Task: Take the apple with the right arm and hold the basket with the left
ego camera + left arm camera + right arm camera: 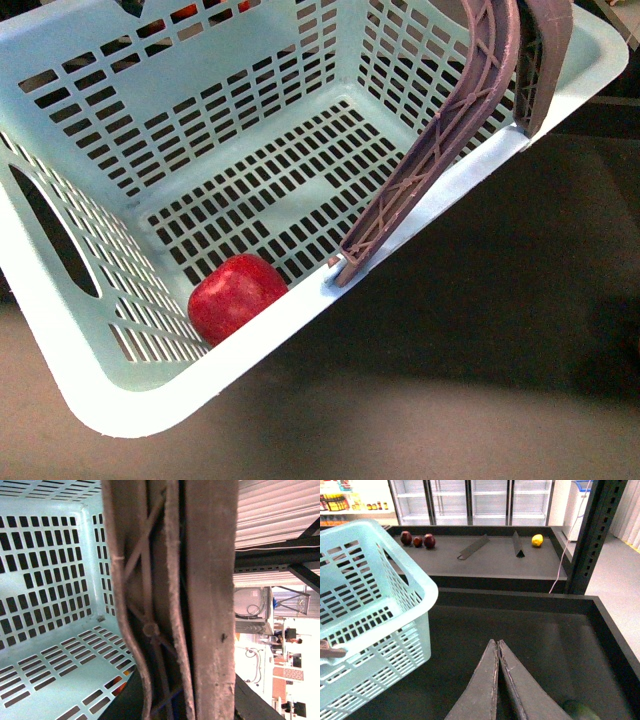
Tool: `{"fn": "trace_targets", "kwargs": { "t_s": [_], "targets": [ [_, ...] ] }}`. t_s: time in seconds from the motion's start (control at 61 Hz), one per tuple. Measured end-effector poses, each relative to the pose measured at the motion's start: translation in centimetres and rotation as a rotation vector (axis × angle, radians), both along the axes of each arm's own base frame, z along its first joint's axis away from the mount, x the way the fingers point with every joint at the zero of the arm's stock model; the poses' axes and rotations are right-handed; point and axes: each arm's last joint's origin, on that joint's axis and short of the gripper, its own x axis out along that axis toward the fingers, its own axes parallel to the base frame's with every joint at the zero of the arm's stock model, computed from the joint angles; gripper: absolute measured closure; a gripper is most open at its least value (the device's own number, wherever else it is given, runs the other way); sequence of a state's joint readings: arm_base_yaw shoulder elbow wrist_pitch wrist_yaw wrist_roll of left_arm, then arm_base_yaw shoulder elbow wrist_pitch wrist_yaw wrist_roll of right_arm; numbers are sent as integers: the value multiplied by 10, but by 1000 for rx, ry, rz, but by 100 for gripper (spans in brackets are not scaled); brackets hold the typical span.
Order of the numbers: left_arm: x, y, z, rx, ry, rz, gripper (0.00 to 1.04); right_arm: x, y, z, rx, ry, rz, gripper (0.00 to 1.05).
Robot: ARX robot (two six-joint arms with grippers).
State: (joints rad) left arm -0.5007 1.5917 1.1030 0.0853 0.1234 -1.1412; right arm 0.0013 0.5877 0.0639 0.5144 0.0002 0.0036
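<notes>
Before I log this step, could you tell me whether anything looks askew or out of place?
The basket looks tilted rather than level, and the apple lies tucked into a near corner against its wall. Both mauve gripper fingers are clamped together on one side. Nothing looks spilled or damaged.

Glass-door fridges (490,500) lining the far wall, brightly lit. Grey floor (620,580) beside a black perforated post (592,530). Stocked shelves (340,502) further off.

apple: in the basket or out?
In. The apple lies on the slotted floor of the basket, against its near wall, in the front view.
</notes>
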Motion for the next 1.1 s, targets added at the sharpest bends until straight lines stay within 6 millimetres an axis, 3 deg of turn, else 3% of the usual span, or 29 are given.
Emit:
{"fn": "trace_targets", "kwargs": {
  "t_s": [0.246,1.098],
  "targets": [
    [0,0,0,0,0,0,88,-10,0,-8,0,-14,0,103],
    [0,0,0,0,0,0,88,-31,0,-6,0,-27,0,103]
  ]
}}
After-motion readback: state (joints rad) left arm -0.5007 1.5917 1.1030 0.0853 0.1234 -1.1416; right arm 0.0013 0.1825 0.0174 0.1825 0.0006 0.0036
